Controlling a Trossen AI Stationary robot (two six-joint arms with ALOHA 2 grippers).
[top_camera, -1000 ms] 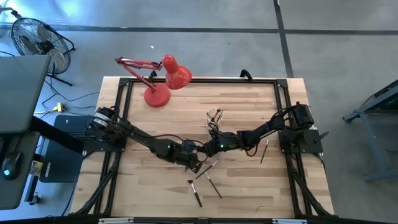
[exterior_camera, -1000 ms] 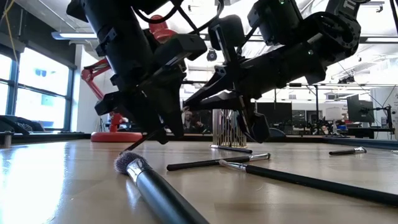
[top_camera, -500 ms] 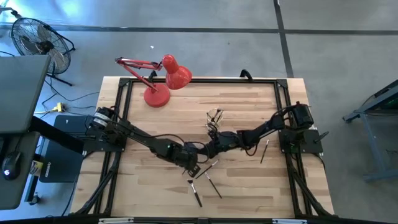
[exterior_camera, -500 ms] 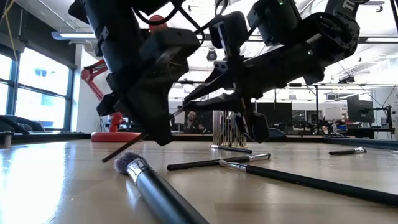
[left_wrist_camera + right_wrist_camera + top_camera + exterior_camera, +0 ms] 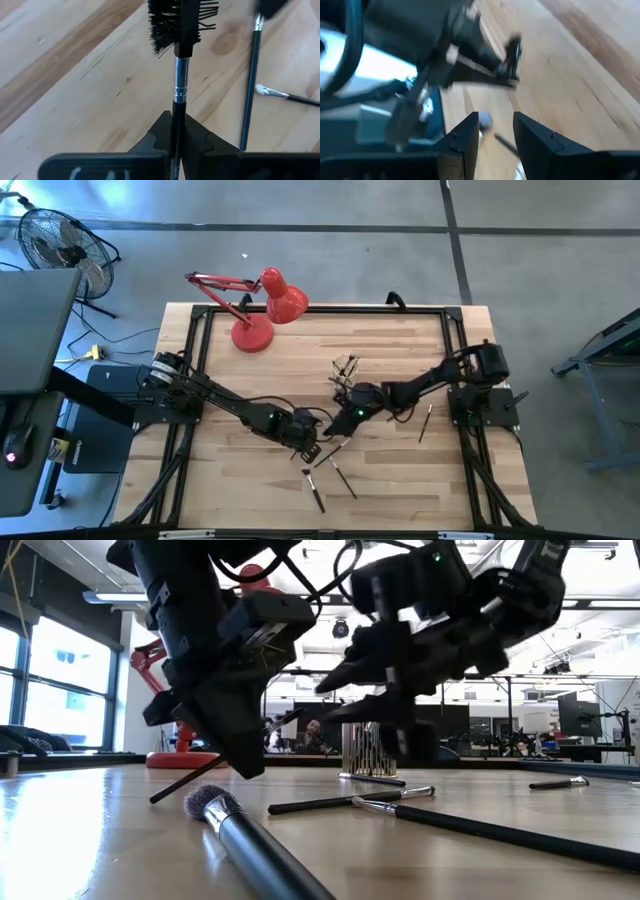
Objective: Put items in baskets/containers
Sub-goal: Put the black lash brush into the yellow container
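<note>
Gripping a brush point(image 5: 178, 75), the left gripper point(image 5: 306, 442) sits low over mid-table; the left wrist view shows both fingers point(image 5: 196, 137) pinched tight on the thin handle, silver ferrule and black tuft sticking out ahead. Left arm reaches in from the table's left edge, stretched long and diagonal toward centre, wrist angled down. In the low view the held brush hangs slanted under the gripper point(image 5: 225, 735), its lower end close to the wood; contact there can't be told. Right gripper point(image 5: 345, 416) is just beside the left one, a bit farther toward the cup point(image 5: 345, 367), arm folded in from the right edge with elbow raised. Right fingers point(image 5: 467, 137) stand apart with nothing between them, pointed at the left gripper. Cup stands upright near table centre, already holding several brushes. Loose brushes lie flat on the table point(image 5: 400, 340): a cluster point(image 5: 335, 470) just in front of the grippers, one point(image 5: 425, 423) off by the right arm's base. Red lamp point(image 5: 262, 310) at the far left corner.
</note>
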